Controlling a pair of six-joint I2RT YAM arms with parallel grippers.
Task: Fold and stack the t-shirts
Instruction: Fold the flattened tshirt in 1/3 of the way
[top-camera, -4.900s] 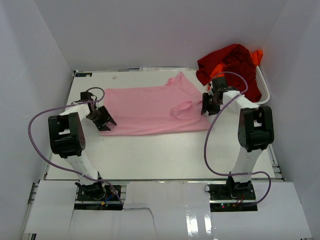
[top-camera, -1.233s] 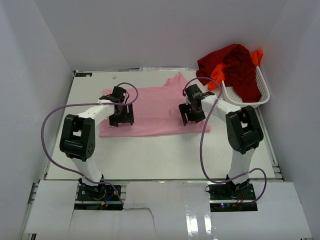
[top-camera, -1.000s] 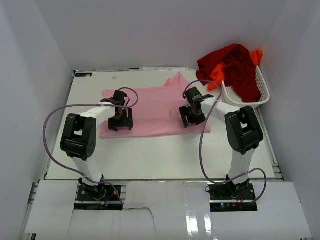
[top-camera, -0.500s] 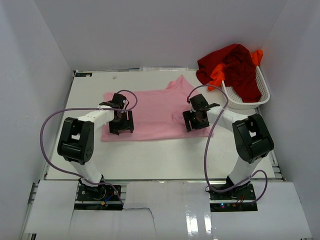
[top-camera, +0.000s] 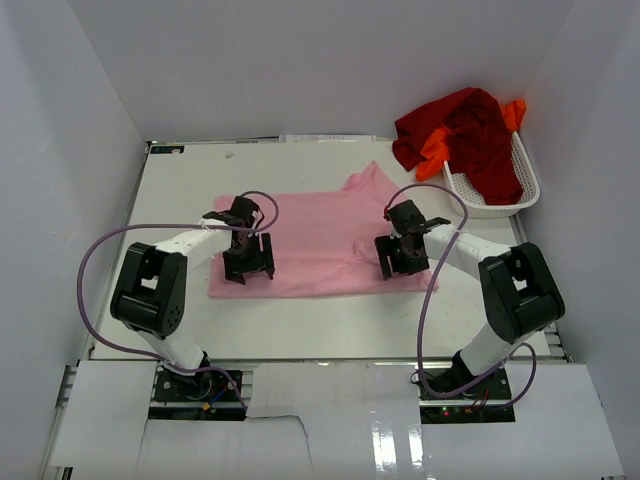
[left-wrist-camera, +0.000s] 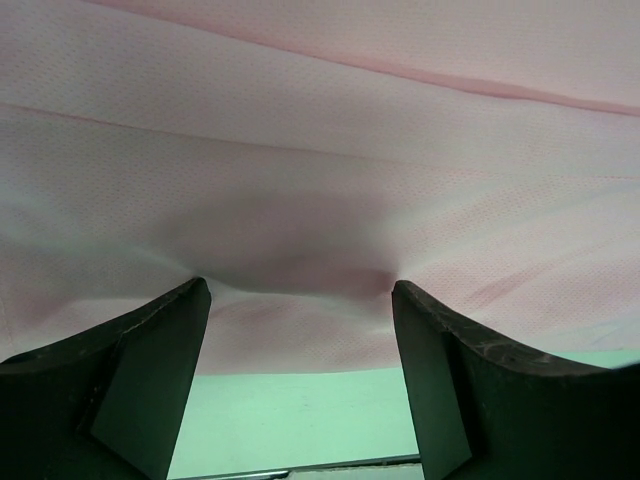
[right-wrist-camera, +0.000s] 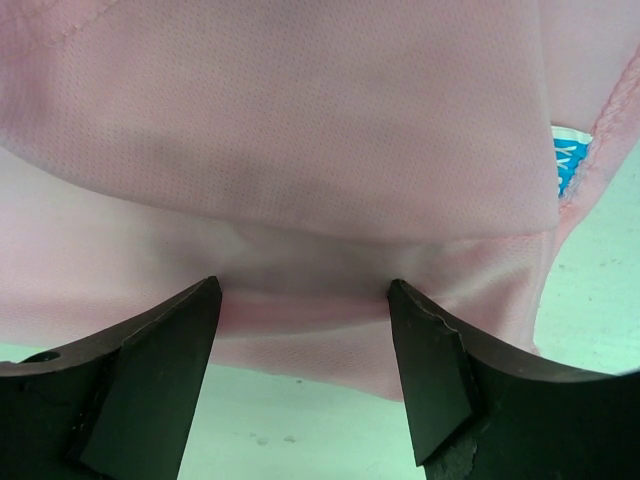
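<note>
The white bench (top-camera: 330, 320) carries a light pink t-shirt (top-camera: 320, 235) spread flat across the middle of the frame, one sleeve pointing toward the top edge. A white mesh basket (top-camera: 492, 207) sits at upper right, apart from it.

The left arm (top-camera: 152, 292) and right arm (top-camera: 518, 290) have white shells and bulky black joint housings. A purple cable (top-camera: 84, 290) loops along each. The left gripper (top-camera: 248, 268) and right gripper (top-camera: 402, 262) are black, with broad wedge-shaped fingers (left-wrist-camera: 130, 380), faintly scuffed.
</note>
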